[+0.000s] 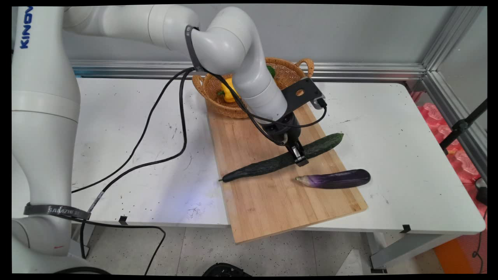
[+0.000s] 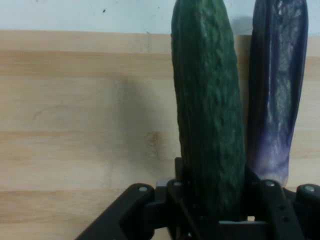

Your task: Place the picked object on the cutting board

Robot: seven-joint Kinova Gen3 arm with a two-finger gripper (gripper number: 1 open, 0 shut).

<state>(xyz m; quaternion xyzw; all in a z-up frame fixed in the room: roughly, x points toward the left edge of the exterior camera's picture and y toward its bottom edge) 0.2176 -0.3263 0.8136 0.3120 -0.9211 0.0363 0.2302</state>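
Observation:
A long dark green cucumber (image 1: pixel 268 165) lies slantwise across the wooden cutting board (image 1: pixel 272 206). My gripper (image 1: pixel 298 156) is down on the cucumber right of its middle, with a finger on either side, shut on it. In the hand view the cucumber (image 2: pixel 207 100) runs up from between the fingers (image 2: pixel 178 172), over the board (image 2: pixel 85 125). A purple eggplant (image 1: pixel 336 179) lies just in front of it, near the board's right edge and partly on the table. The hand view has the eggplant (image 2: pixel 277 90) right beside the cucumber, parallel to it.
A wicker basket (image 1: pixel 229 111) with handles stands at the board's far end, behind the arm, holding a yellow pepper (image 1: pixel 228 93) and something green (image 1: pixel 271 71). Black cables (image 1: pixel 155 144) trail over the table's left half. The board's near end overhangs the table edge.

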